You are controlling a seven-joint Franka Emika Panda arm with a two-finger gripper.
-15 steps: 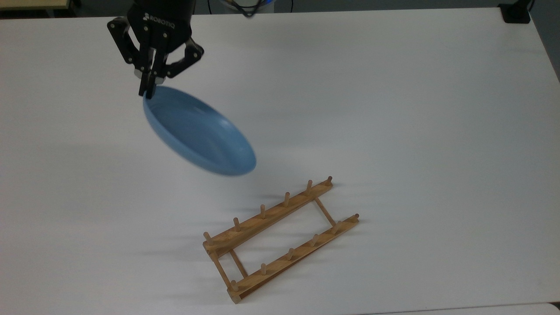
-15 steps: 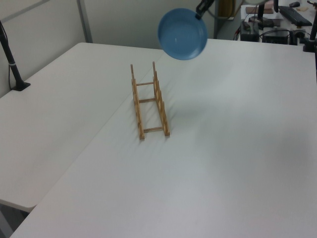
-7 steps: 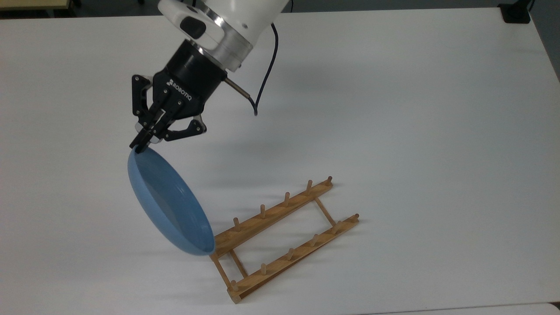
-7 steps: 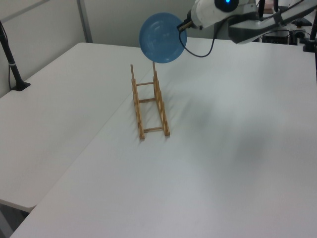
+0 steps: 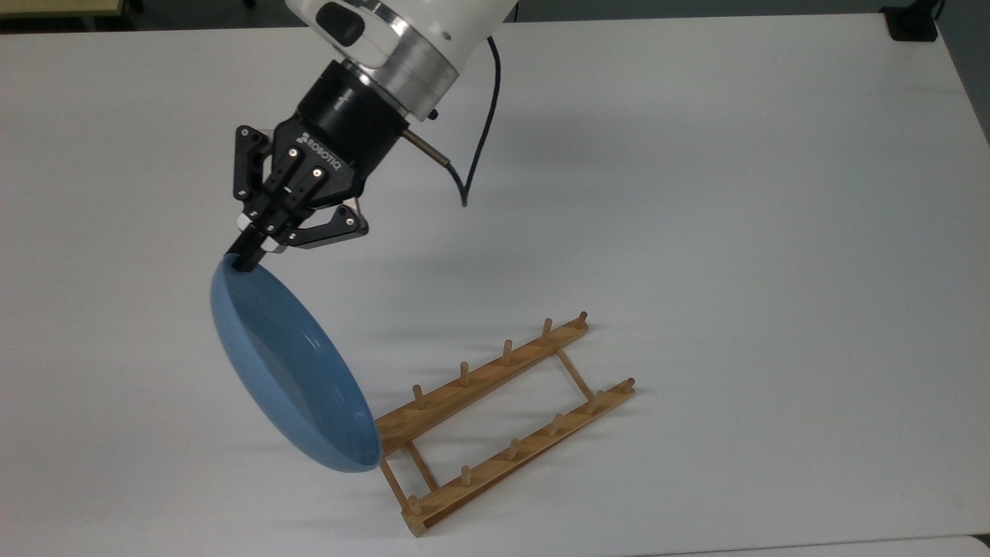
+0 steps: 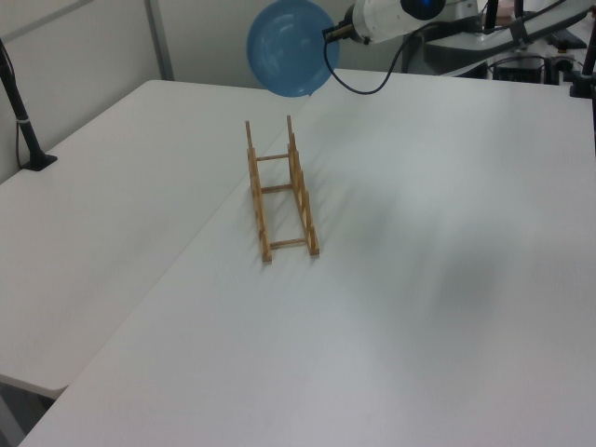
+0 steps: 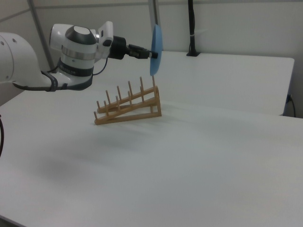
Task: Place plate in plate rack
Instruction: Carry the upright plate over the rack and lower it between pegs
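Observation:
The light-blue plate (image 5: 290,371) hangs in the air on edge, with my gripper (image 5: 244,259) shut on its side rim. In the top view it covers the left end of the wooden plate rack (image 5: 495,422), which lies flat on the white table. In the right view the plate (image 7: 155,49) shows edge-on, upright, just above the pegs at the rack's (image 7: 128,106) right end, and the gripper (image 7: 150,55) reaches in level from the right view's left. In the left view the plate (image 6: 287,47) floats beyond the rack's (image 6: 282,191) far end.
A black clamp post (image 6: 23,112) stands at the table's edge on the left view's left. A black base (image 5: 913,23) sits at the top view's upper right corner. A dark cable (image 5: 472,155) loops down from the wrist. Open white table (image 5: 735,232) surrounds the rack.
The arm swung out over the table and carried the plate down to the rack's end. Over the last half second the plate rose slightly and shifted toward the left view's left.

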